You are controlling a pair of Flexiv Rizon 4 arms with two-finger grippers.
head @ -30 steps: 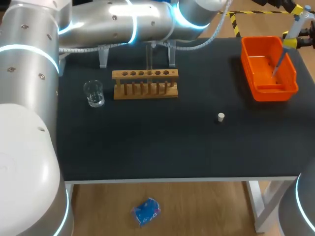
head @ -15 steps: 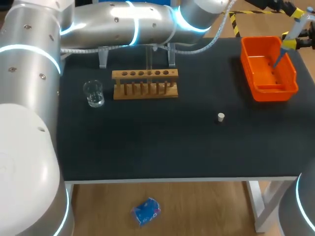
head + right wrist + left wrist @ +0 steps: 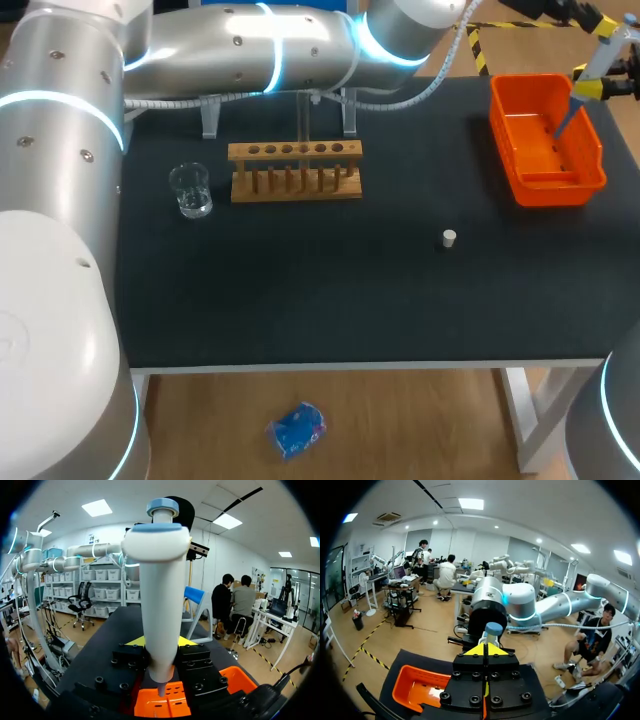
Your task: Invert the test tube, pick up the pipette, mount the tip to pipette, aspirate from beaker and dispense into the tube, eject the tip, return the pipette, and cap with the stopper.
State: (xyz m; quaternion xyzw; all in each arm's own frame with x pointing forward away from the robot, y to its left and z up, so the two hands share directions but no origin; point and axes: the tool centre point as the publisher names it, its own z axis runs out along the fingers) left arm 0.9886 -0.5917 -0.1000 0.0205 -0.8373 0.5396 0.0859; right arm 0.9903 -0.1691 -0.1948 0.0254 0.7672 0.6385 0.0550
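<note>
Where it hangs over the orange bin (image 3: 555,187), pipette (image 3: 159,605): upright, lower end pointing into the bin.
Right gripper (image 3: 165,641): clamped on the pipette's body from both sides.
Left gripper (image 3: 489,649): fingers pressed together, holding nothing, the pipette's blue cap just ahead.
Stopper (image 3: 450,238): alone on the table (image 3: 350,300).
Beaker (image 3: 190,190): just beside the wooden rack (image 3: 295,172).

Right gripper (image 3: 590,88) half beyond the head view's edge, thin lower end of the pipette (image 3: 572,112) barely discernible.
</note>
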